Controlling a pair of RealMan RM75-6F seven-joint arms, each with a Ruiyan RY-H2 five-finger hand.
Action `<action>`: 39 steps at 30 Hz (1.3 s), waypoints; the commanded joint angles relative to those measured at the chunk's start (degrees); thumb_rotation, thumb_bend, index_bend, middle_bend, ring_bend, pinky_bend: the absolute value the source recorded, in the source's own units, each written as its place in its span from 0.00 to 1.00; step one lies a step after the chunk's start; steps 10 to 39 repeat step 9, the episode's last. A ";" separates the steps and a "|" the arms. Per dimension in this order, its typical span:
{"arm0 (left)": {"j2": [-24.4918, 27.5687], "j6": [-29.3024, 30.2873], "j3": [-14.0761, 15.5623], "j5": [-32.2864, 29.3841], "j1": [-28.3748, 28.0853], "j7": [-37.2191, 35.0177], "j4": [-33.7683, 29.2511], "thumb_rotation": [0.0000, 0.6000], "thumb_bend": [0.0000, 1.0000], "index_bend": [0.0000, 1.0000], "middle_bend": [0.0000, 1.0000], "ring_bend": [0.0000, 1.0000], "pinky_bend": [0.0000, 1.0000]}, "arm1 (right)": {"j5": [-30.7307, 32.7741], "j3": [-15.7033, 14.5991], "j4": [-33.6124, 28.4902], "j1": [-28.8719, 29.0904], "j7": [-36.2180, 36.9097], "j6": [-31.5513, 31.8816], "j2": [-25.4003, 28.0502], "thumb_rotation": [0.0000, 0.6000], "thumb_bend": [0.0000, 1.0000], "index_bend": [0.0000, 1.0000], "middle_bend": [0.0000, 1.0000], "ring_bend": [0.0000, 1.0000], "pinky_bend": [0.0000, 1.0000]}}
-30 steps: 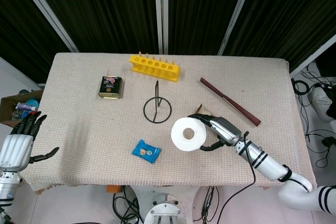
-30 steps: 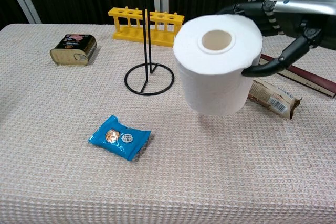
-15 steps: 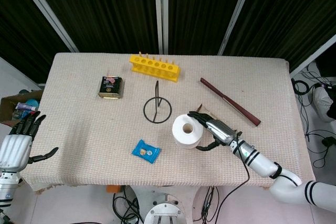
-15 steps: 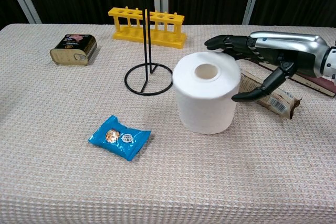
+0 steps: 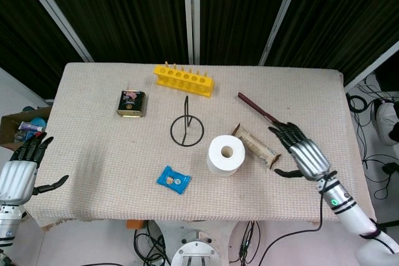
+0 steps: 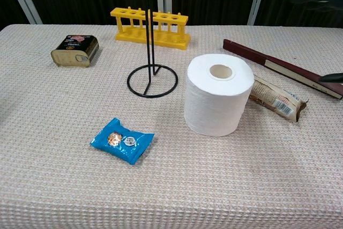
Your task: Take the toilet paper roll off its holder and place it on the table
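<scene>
toilet paper roll point(image 5: 225, 154) stands upright on its flat end on the table point(image 5: 93, 141), core hole facing up, just right of and in front of the holder point(image 5: 186, 127). the holder is bare: thin black post upright on its wire ring base, apart from the roll. standing on end is the stable pose; on its side the roll could wander across the cloth.

right hand point(image 5: 302, 154) is well apart from the roll, over the right part of the table, fingers spread and holding nothing, so the roll is released. in the chest view only dark fingertips show at the right edge. left hand point(image 5: 22, 169) hangs off the left edge of the table, fingers apart, empty, not involved.

brown wrapped snack bar point(image 5: 255, 144) lies just beside the roll on its right, between roll and right hand; contact between wrapper and roll cannot be told. dark red stick point(image 5: 259, 109) lies diagonally behind it. blue candy packet point(image 5: 174, 179) sits near, front left of the roll. yellow tube rack point(image 5: 183, 79) and small tin point(image 5: 131, 103) sit further back, clear of the work.

judgement: task looks complete as things lie, roll off the holder and resting on the table unsupported. only risk is a hand brushing the roll or snack bar on the way out.
</scene>
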 commanded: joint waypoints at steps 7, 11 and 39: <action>-0.17 1.55 -0.21 0.55 0.53 -1.06 0.89 0.58 0.15 0.09 0.05 0.06 0.22 | 12.41 -0.66 8.65 -17.22 -14.76 14.14 -2.42 1.00 0.07 0.00 0.00 0.00 0.00; -0.13 1.28 -0.16 0.47 0.47 -1.09 0.87 0.58 0.15 0.09 0.05 0.06 0.22 | 11.95 -0.61 9.66 -17.71 -13.99 14.45 -3.08 1.00 0.07 0.00 0.00 0.00 0.00; -0.13 1.28 -0.16 0.47 0.47 -1.09 0.87 0.58 0.15 0.09 0.05 0.06 0.22 | 11.95 -0.61 9.66 -17.71 -13.99 14.45 -3.08 1.00 0.07 0.00 0.00 0.00 0.00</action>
